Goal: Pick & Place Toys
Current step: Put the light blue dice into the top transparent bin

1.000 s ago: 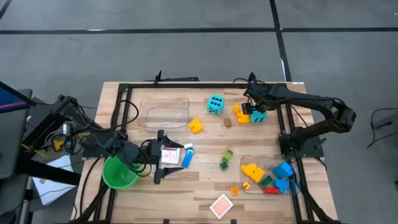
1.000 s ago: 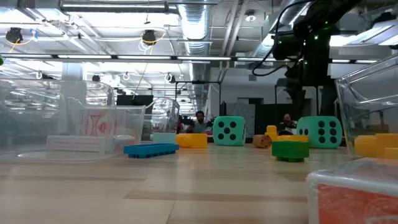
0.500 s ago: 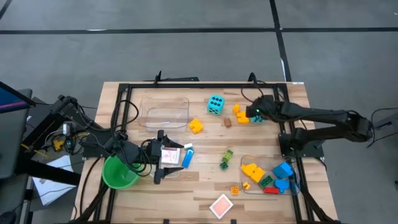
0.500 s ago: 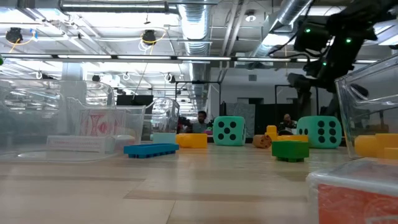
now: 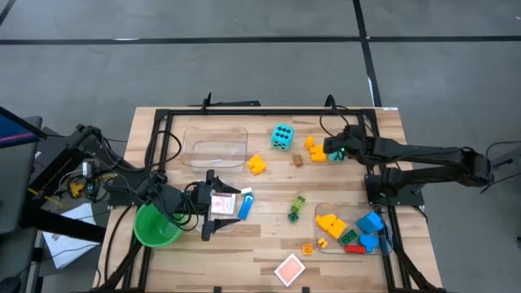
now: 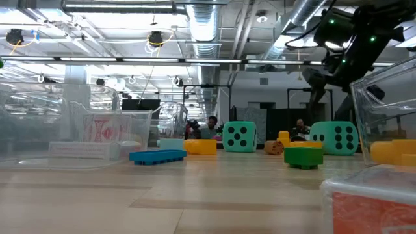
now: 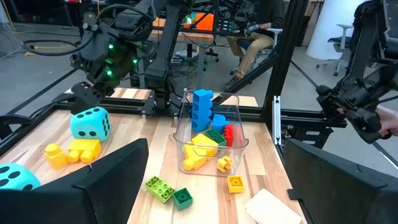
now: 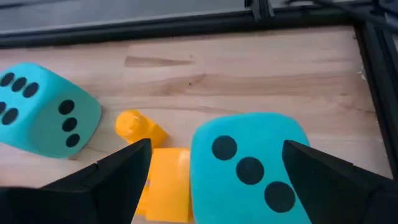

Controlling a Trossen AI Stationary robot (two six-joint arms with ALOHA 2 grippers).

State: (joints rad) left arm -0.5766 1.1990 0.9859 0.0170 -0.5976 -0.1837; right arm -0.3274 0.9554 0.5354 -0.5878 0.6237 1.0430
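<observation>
The die (image 8: 249, 168) sits at the table's far right edge beside yellow bricks (image 8: 165, 190), below my right gripper (image 8: 214, 180)'s spread fingers; the left gripper (image 5: 213, 218), also spread, waits well apart.

Cyan dice (image 5: 282, 137) with black dots, yellow brick (image 5: 256, 165), green cup (image 5: 155, 227), red-and-white patterned card (image 5: 290, 268), pale wood table (image 5: 244, 248).

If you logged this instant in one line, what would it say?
right gripper: open, above die, not closed | left gripper: open, waits by green cup | bin: holds bricks
</observation>
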